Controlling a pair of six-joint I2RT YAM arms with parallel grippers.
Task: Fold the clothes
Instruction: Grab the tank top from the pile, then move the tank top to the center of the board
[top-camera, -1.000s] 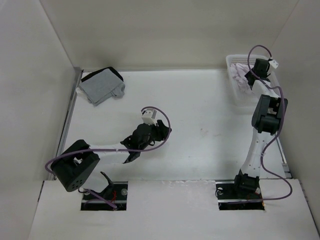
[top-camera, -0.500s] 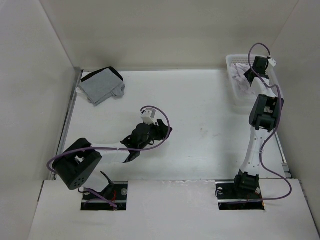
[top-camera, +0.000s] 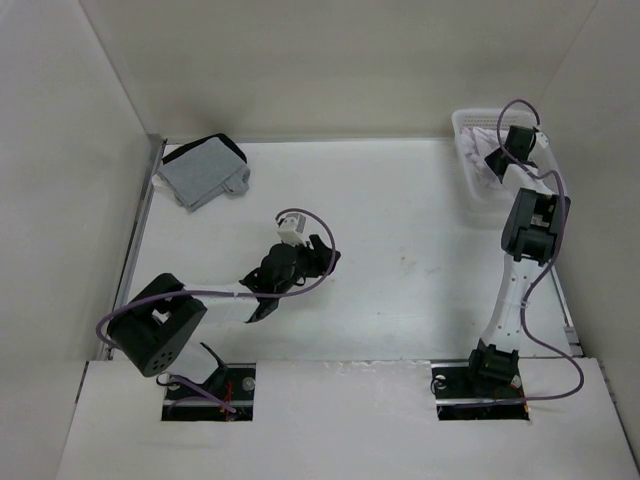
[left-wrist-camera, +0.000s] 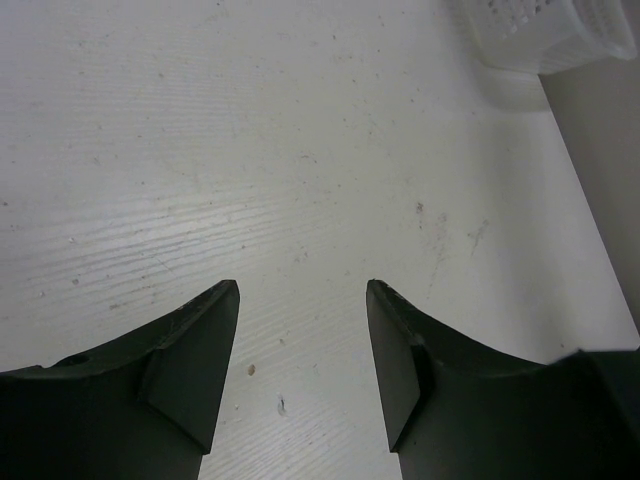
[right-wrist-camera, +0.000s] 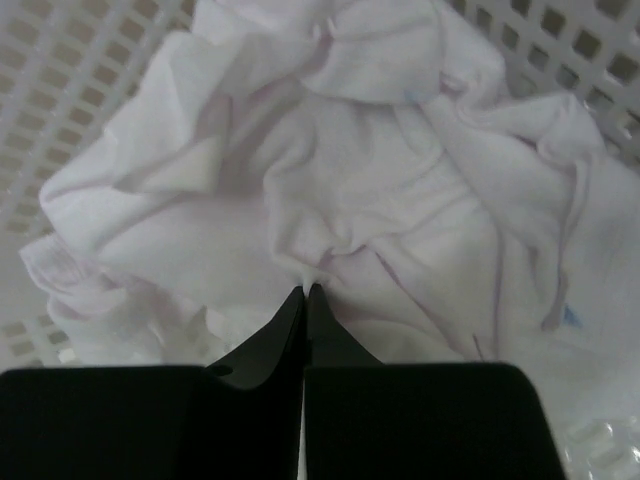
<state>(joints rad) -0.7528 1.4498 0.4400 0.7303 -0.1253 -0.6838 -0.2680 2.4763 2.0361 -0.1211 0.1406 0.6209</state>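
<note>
One desk (top-camera: 400, 300) carries two arms, a left arm (top-camera: 155, 335) and a right arm (top-camera: 525, 235), and each arm trails one purple cable (top-camera: 519, 101), which makes two cables. Each arm ends in two black fingers, so four in all: the pair of left fingers (left-wrist-camera: 190, 360) and the pair of right fingers (right-wrist-camera: 270, 345). There are several garments, one white T-shirt (right-wrist-camera: 380, 200) crumpled into a single heap and a folded stack with a grey garment on top of a black one (top-camera: 205, 172), and there is one white lattice basket (top-camera: 468, 120)
</note>
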